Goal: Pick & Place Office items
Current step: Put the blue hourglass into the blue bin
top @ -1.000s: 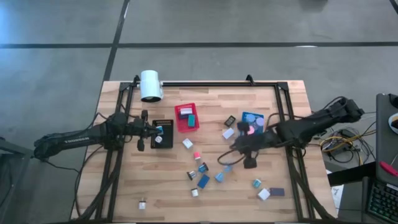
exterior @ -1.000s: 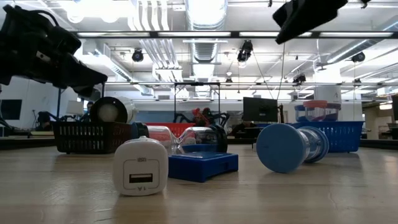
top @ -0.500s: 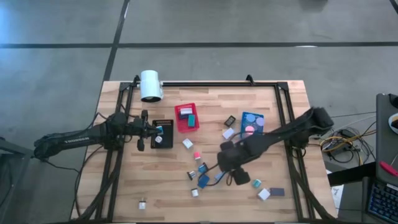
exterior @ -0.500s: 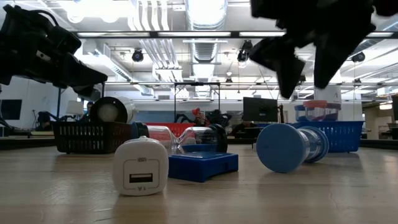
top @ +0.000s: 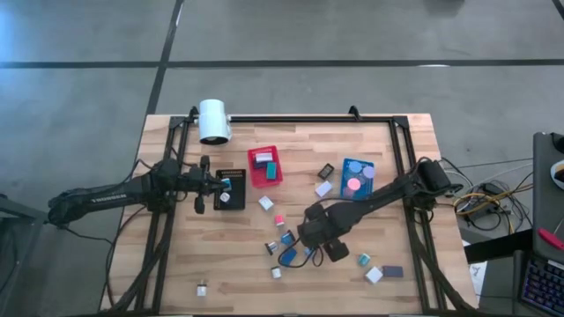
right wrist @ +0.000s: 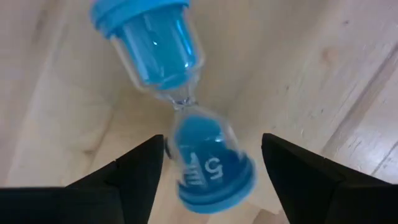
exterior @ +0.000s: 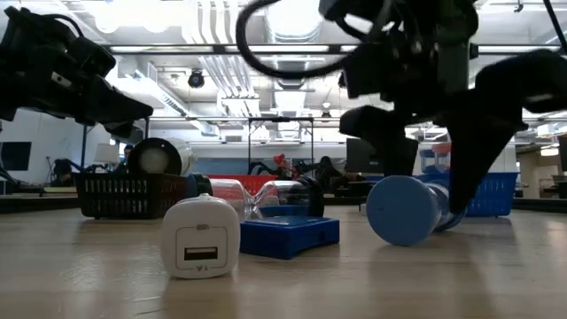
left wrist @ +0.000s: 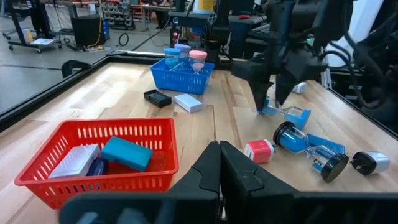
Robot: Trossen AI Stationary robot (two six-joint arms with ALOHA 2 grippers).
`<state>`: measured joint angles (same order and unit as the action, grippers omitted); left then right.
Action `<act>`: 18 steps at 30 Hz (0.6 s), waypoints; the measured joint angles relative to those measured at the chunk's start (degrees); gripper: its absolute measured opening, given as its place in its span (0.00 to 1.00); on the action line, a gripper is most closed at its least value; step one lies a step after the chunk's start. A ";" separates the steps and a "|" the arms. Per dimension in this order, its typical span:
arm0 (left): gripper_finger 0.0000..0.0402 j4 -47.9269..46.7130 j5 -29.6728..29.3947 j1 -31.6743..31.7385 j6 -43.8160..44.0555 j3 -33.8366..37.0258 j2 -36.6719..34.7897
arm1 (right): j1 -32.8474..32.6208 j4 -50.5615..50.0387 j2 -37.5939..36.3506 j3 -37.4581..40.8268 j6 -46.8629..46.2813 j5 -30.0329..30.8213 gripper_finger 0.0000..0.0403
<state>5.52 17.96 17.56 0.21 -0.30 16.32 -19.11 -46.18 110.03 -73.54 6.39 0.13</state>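
Right gripper (right wrist: 211,158): hanging low over the middle of the table (top: 370,141), fingers standing apart on either side of a blue sand timer (right wrist: 180,99), not touching it in the right wrist view. Timer lying on its side on the wood, one end cap marked with a 5 sitting between the fingers, the other bulb pointing away. Same gripper (exterior: 425,151) showing in the low view, straddling a blue round-ended timer (exterior: 403,210) down on the table.

Left gripper (left wrist: 217,171): waiting at the table's left side beside the black bin (top: 231,189), fingers pressed together, holding nothing.

Remaining small items lying scattered across the middle and near part of the table: a white charger block (exterior: 200,237) and a flat blue box (exterior: 288,236) sitting nearest the low camera, a pink-and-white piece (left wrist: 259,151) and a black-capped timer (left wrist: 308,144) resting on the near side of the red bin (left wrist: 99,158). Red bin holding a teal block (left wrist: 126,152) and a white piece (left wrist: 73,160). Blue bin (left wrist: 182,71) standing farther off, holding timers.
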 joint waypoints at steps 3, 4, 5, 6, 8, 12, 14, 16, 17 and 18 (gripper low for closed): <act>0.01 0.00 -0.01 0.00 -0.40 0.00 0.00 | 0.00 -1.01 1.00 0.10 0.29 0.05 0.60; 0.01 0.02 -0.01 0.00 -0.37 0.00 0.00 | 0.00 -0.99 1.40 0.16 0.31 0.04 0.58; 0.01 0.02 -0.01 0.00 -0.40 0.00 0.00 | 0.00 -1.00 1.74 0.18 0.33 0.04 0.57; 0.01 0.00 -0.01 0.00 -0.40 0.00 0.00 | 0.00 -0.98 2.10 0.18 0.32 0.04 0.55; 0.01 0.03 -0.01 0.00 -0.37 0.00 0.00 | 0.01 -0.99 2.61 0.17 0.30 0.01 0.52; 0.01 0.02 -0.03 0.00 -0.33 0.00 0.00 | 0.04 -1.20 2.96 -0.04 0.07 -0.29 0.47; 0.01 0.02 -0.03 0.00 -0.31 0.00 0.00 | 0.04 -1.17 2.76 0.03 -0.62 -0.94 0.47; 0.01 0.02 -0.03 0.00 -0.18 0.00 0.00 | 0.04 -1.18 2.04 0.20 -2.08 -1.60 0.47; 0.01 0.02 -0.03 0.00 -0.18 0.00 0.00 | 0.02 -1.30 1.61 0.29 -2.84 -1.75 0.47; 0.01 0.02 -0.03 0.00 -0.18 0.00 0.00 | -0.02 -1.41 0.89 0.32 -3.38 -1.91 0.47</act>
<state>5.54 17.93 17.56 0.03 -0.30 16.32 -19.13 -47.59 110.92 -73.22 3.02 -1.78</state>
